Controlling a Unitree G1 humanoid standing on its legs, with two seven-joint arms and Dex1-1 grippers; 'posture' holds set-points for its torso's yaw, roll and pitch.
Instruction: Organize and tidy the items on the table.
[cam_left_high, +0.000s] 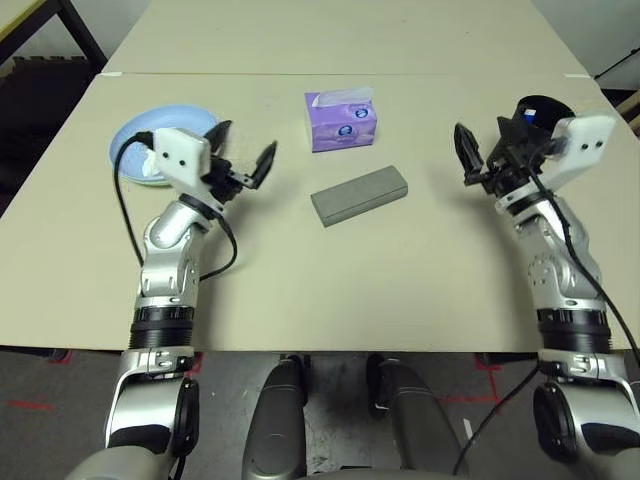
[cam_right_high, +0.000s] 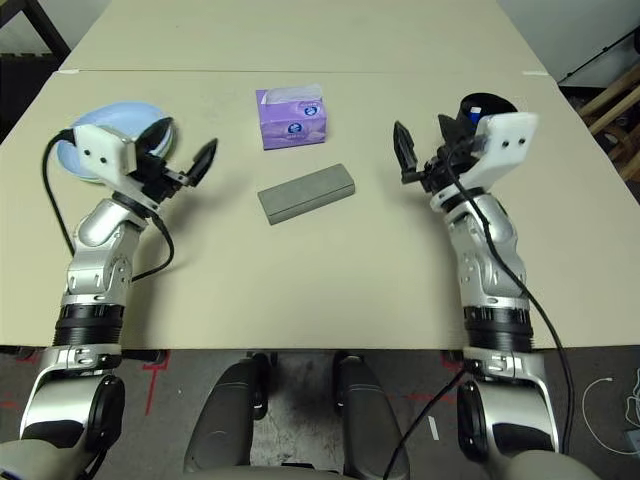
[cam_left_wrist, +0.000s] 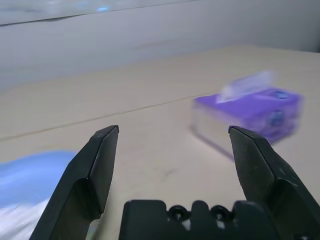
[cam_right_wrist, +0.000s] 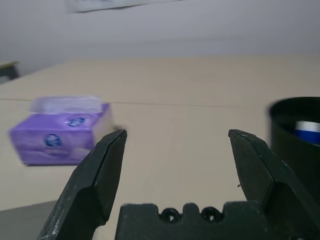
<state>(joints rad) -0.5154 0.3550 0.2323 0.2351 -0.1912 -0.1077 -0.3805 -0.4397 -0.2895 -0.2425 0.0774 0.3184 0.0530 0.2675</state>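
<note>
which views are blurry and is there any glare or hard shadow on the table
Left wrist view: the purple tissue box is smeared and soft, the light blue plate hazy. Right wrist view: the box and the black cup are soft-edged. Both eye views: sharp, even light on the matte table, faint shadow beside the grey glasses case, no glare.

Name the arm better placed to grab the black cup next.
Right. The open right gripper hangs just beside the black cup; the left gripper is across the table, by the blue plate.
</note>
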